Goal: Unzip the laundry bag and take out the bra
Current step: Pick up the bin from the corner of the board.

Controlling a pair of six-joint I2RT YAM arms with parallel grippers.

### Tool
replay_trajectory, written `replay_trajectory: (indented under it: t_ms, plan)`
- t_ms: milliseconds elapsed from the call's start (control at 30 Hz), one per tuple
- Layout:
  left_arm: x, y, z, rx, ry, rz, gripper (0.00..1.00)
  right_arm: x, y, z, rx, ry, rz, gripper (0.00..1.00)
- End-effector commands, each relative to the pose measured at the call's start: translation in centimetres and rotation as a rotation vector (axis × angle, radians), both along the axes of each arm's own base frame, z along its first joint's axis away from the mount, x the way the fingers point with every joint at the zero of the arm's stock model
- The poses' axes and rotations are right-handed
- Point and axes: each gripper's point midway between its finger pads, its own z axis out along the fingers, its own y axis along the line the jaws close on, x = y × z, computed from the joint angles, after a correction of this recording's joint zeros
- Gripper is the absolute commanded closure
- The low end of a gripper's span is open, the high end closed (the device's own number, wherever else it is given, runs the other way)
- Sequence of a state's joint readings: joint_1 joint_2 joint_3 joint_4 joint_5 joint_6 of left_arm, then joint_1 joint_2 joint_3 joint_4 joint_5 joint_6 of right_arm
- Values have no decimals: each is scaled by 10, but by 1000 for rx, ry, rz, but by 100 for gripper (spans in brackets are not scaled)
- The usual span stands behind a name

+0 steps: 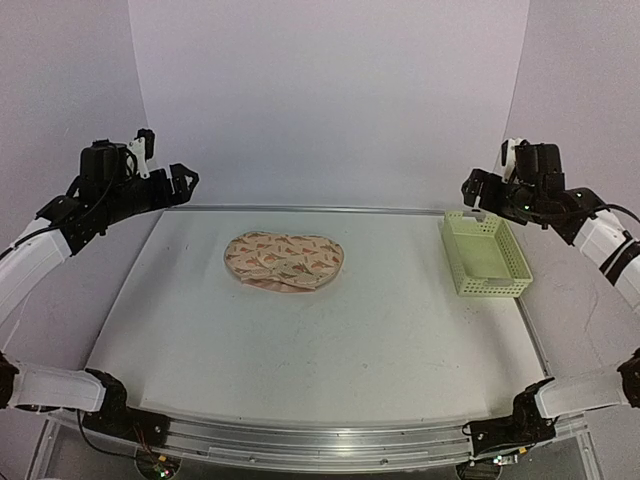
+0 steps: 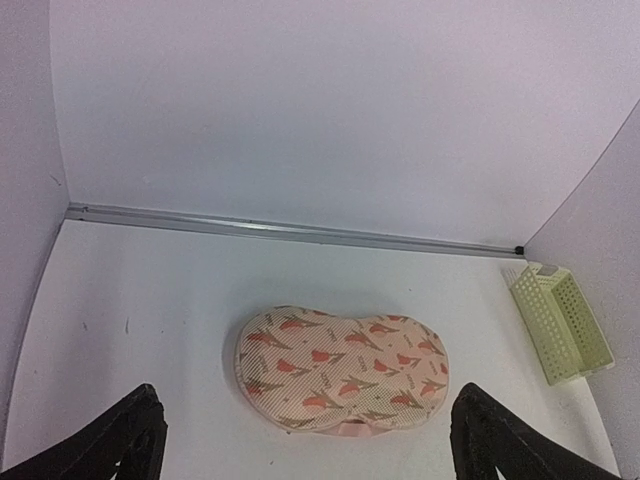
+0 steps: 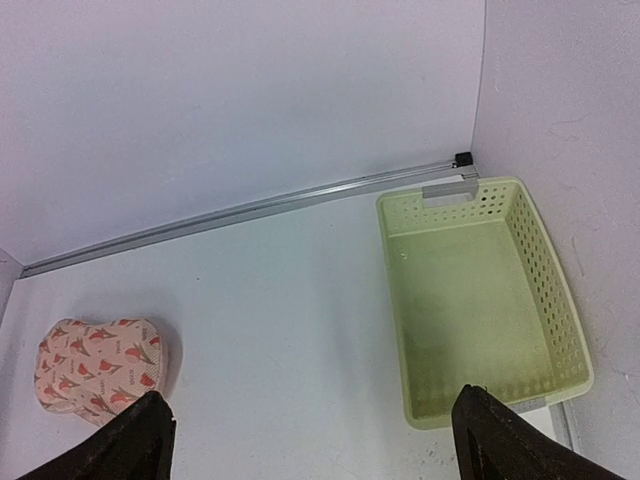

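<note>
- Left gripper [image 1: 180, 180]: jaws spread wide, holding nothing, raised above and to the left of the laundry bag [image 1: 285, 261].
- Right gripper [image 1: 472, 188]: also wide open and empty, well to the right of the bag and over the far end of the green basket [image 1: 485, 255].
- The bag lies flat and closed, with its long axis running left to right. The left arm looks the nearer one.
- No bra shows; it is presumably still zipped inside.
- Any lettering in the tulip print is too small to read.
</note>
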State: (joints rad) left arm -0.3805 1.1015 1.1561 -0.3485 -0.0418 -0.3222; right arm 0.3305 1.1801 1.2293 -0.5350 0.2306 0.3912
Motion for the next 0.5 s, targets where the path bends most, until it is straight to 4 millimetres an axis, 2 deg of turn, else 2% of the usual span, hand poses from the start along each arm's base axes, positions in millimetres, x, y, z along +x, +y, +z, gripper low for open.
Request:
replay_trajectory:
  t_ms: [0,267,467]
  plan:
    - [-11,12,3,-15,-17,47,0,11,-10,-5,-93,31,-49,2]
    - [-18,5,-1,-8,-14,-10,0,41,-6,-57,-213,160,-42,2]
    - [-17,2,-5,-9,-1,-25,0,68,7,-101,-245,262,2,2]
